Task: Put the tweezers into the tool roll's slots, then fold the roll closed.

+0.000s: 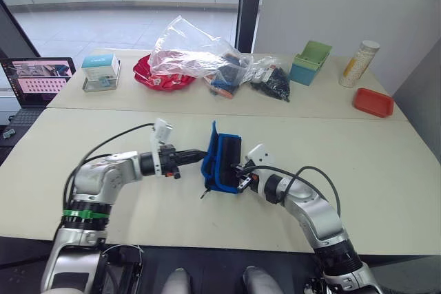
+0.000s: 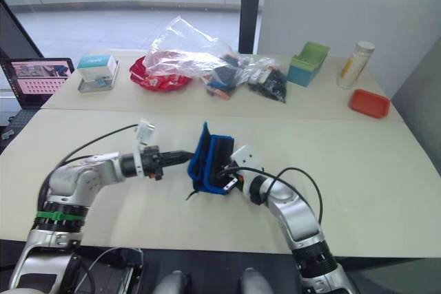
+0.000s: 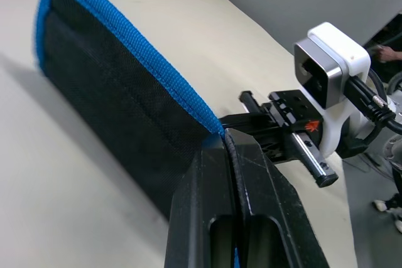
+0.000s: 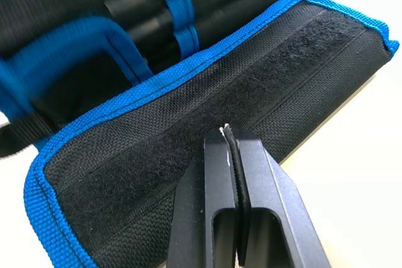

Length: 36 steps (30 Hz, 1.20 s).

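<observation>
A black tool roll [image 1: 224, 163] with bright blue edging on a cream desk [image 1: 386, 170]; black robot hands; a red tray [image 1: 373, 102], a green box [image 1: 311, 62].

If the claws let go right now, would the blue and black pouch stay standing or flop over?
It would probably flop. The tool roll is woven fabric, bent up between the left claw and right claw, so it looks soft. It likely slides little: the cloth and fuzzy strip look grippy.

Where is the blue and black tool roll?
The tool roll sits mid-table on the near table, between the left gripper and right gripper.
</observation>
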Available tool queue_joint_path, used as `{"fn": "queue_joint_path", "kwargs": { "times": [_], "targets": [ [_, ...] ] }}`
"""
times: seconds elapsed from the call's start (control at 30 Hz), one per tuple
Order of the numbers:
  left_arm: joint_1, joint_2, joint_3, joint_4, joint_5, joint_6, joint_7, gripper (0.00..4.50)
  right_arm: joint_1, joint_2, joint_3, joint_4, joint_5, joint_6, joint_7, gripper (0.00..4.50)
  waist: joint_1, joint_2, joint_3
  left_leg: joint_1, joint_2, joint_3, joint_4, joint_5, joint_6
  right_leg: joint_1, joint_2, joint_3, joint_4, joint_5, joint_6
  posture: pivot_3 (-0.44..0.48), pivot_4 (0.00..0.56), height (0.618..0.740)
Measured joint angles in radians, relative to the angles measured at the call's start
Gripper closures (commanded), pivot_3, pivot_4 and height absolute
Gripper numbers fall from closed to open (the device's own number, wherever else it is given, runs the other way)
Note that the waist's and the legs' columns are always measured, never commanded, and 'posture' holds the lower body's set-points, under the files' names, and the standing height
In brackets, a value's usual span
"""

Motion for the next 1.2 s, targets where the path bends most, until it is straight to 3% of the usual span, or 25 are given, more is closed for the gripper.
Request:
{"fn": "queue_joint_path", "kwargs": {
  "times": [0.33, 0.5, 0.67, 0.8, 1.0, 1.2],
  "targets": [
    [-0.019, -0.133, -0.081, 0.082, 0.122, -0.027, 0.1, 4.49, 0.015, 0.012, -0.038, -0.023, 0.034, 0.006, -0.007, 4.5, 0.004, 0.0, 0.0, -0.001, -0.001, 0.0, 0.0, 0.0, 0.0, 0.0, 0.0, 0.001, 0.0, 0.0, 0.0, 0.0, 0.15, 0.723],
    [-0.014, -0.157, -0.096, 0.088, 0.15, -0.037, 0.111, 4.49, 0.022, -0.026, -0.093, -0.059, 0.084, 0.029, 0.022, 4.5, 0.008, 0.0, 0.0, -0.003, -0.003, -0.001, 0.0, 0.0, 0.0, -0.001, -0.002, 0.0, 0.0, 0.0, 0.0, 0.0, 0.15, 0.723],
    [-0.013, -0.176, -0.103, 0.089, 0.162, -0.036, 0.125, 4.49, -0.07, -0.084, -0.131, -0.064, 0.114, 0.046, 0.057, 4.5, 0.015, 0.0, 0.0, -0.003, -0.004, -0.001, 0.0, 0.0, 0.0, 0.0, -0.002, 0.0, -0.001, 0.0, 0.0, 0.0, 0.15, 0.723],
    [-0.011, -0.171, -0.119, 0.09, 0.179, -0.057, 0.114, 4.49, -0.168, -0.121, -0.059, -0.06, 0.103, 0.057, 0.114, 4.5, 0.015, 0.0, 0.0, -0.003, -0.004, -0.002, 0.0, 0.0, 0.0, 0.0, -0.002, -0.001, -0.001, 0.0, 0.0, 0.0, 0.15, 0.723],
    [-0.008, -0.167, -0.136, 0.089, 0.195, -0.089, 0.104, 4.49, -0.252, -0.112, 0.068, 0.141, 0.021, 0.065, 0.129, 4.5, 0.02, 0.0, 0.0, -0.003, -0.004, -0.002, 0.0, 0.0, 0.0, 0.0, -0.003, -0.001, -0.002, 0.0, 0.0, 0.0, 0.15, 0.723],
    [0.014, -0.152, -0.151, 0.054, 0.226, -0.136, 0.105, 4.49, -0.325, -0.132, 0.14, 0.201, -0.028, 0.096, 0.15, 4.5, 0.017, 0.0, -0.003, 0.001, -0.003, -0.003, 0.0, 0.0, 0.0, 0.004, -0.003, -0.002, -0.002, 0.0, 0.0, 0.0, 0.15, 0.723]
  ]
}}
